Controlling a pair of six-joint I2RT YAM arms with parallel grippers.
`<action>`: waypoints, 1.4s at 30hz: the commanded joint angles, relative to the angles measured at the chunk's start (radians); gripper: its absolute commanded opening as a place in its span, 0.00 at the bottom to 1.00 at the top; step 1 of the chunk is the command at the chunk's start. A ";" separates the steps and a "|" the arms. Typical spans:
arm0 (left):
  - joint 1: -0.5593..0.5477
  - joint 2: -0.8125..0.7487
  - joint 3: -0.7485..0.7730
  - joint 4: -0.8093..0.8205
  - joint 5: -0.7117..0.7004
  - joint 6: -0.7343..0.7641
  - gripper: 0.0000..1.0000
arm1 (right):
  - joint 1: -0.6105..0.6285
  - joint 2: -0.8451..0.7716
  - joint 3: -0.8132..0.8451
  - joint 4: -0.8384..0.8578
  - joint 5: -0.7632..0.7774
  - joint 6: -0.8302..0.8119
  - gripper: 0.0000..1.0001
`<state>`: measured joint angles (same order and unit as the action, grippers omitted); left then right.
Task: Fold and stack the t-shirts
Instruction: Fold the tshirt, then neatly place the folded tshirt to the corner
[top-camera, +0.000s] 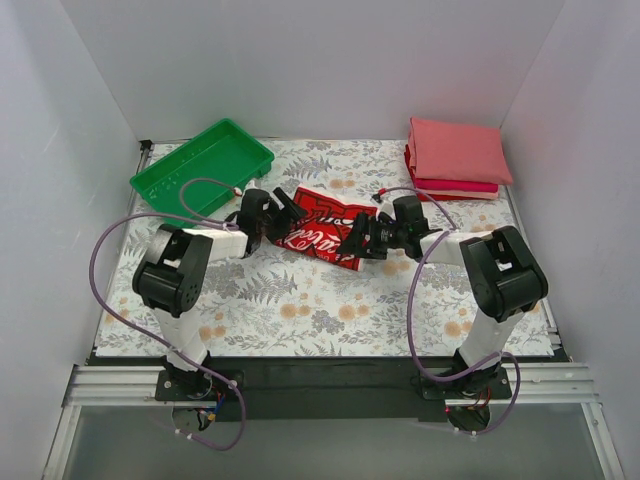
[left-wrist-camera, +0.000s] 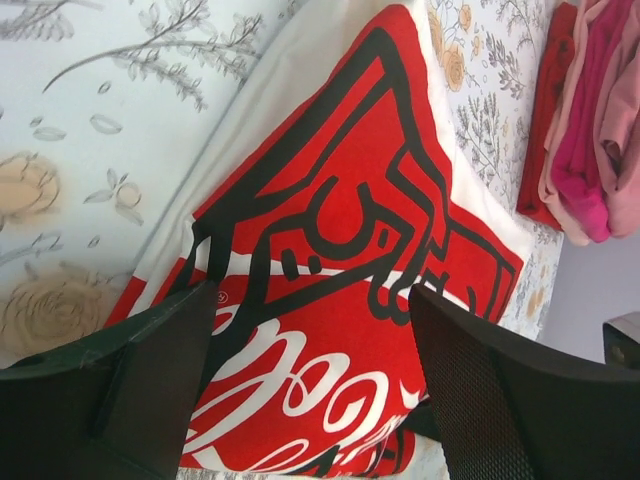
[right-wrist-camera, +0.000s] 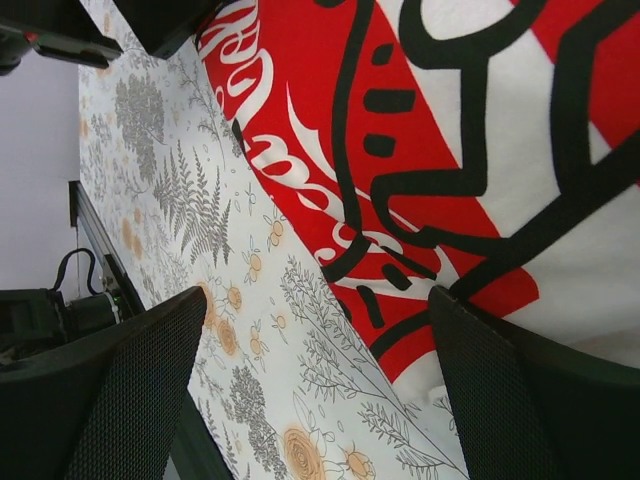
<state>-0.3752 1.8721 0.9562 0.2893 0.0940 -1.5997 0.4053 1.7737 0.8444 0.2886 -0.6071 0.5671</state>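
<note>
The white t-shirt with the red Coca-Cola print (top-camera: 322, 231) lies folded small on the floral table, print up. It fills the left wrist view (left-wrist-camera: 340, 270) and the upper right of the right wrist view (right-wrist-camera: 470, 140). My left gripper (top-camera: 277, 217) is open over the shirt's left end, jaws either side of the print. My right gripper (top-camera: 365, 238) is open at the shirt's right end, straddling its edge and the table. A stack of folded shirts (top-camera: 457, 158), salmon-pink on top with red and cream beneath, sits at the back right; it also shows in the left wrist view (left-wrist-camera: 590, 120).
A green plastic tray (top-camera: 203, 167) sits at the back left. White walls enclose the floral tablecloth (top-camera: 320, 305). Purple cables loop from both arms. The table's near edge has a black rail (top-camera: 330, 372).
</note>
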 joint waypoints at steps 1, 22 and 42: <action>-0.002 -0.053 -0.108 -0.056 0.015 -0.038 0.77 | -0.031 -0.010 -0.054 0.000 0.044 -0.030 0.98; -0.048 -0.740 -0.257 -0.486 -0.364 -0.063 0.84 | -0.085 -0.273 0.127 -0.380 0.346 -0.381 0.98; -0.048 -0.821 -0.304 -0.536 -0.476 -0.057 0.85 | 0.052 0.158 0.461 -0.514 0.547 -0.421 0.89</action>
<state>-0.4248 1.0569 0.6571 -0.2317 -0.3359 -1.6760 0.4335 1.9091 1.2541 -0.1959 -0.1020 0.1539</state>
